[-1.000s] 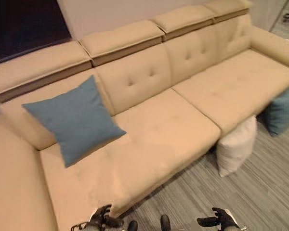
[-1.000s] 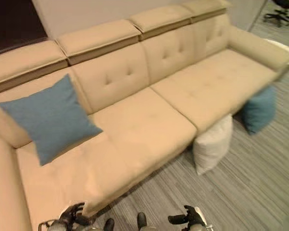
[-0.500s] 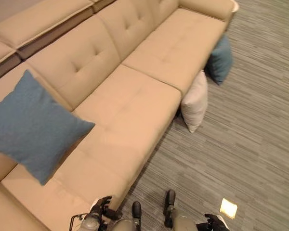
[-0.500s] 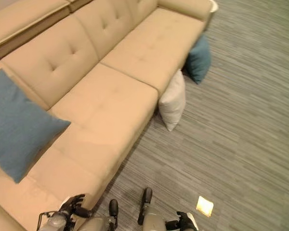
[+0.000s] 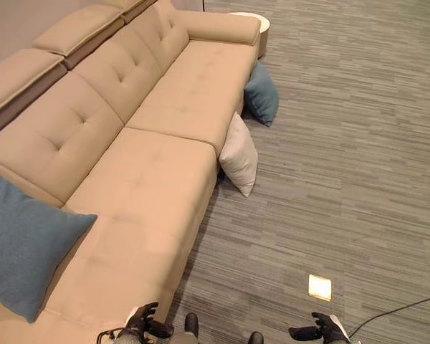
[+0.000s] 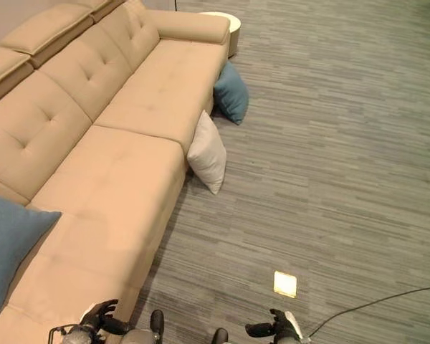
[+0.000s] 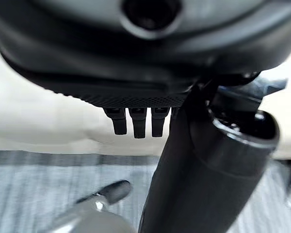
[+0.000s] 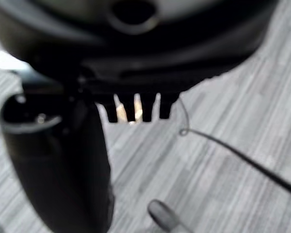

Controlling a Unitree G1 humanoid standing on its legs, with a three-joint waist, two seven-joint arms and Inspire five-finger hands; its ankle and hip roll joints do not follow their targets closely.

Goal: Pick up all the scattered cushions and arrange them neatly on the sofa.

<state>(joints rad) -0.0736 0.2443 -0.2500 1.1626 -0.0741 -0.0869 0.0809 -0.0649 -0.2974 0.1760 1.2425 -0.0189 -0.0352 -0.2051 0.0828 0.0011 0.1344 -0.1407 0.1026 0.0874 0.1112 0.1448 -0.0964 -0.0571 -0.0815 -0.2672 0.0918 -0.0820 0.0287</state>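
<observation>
Three cushions in play right now. A square blue fabric cushion (image 5: 25, 244) is already up on the long beige upholstered sofa (image 5: 140, 186), at its near left end, propped against the backrest with one corner pointing out over the seat. The other two are down on the grey striped carpet floor (image 5: 344, 158). A white square cushion (image 5: 239, 155) stands on one corner, leaning against the sofa's front edge about halfway along. A bit farther along, a second, teal-blue cushion (image 5: 262, 94) leans against the sofa front too, near the far armrest. Those two are close to each other but not touching.

Past the far armrest, a small round white side table (image 5: 261, 25) pokes out. On the carpet nearer to me, off to the right, there's a small bright square patch (image 5: 319, 287).

My left hand (image 5: 140, 320) is low at the near edge, just off the near corner of the sofa, fingers loosely spread and holding nothing. My right hand (image 5: 322, 331) is over bare carpet on the right, also relaxed and empty. Both are well apart from the two floor cushions.
</observation>
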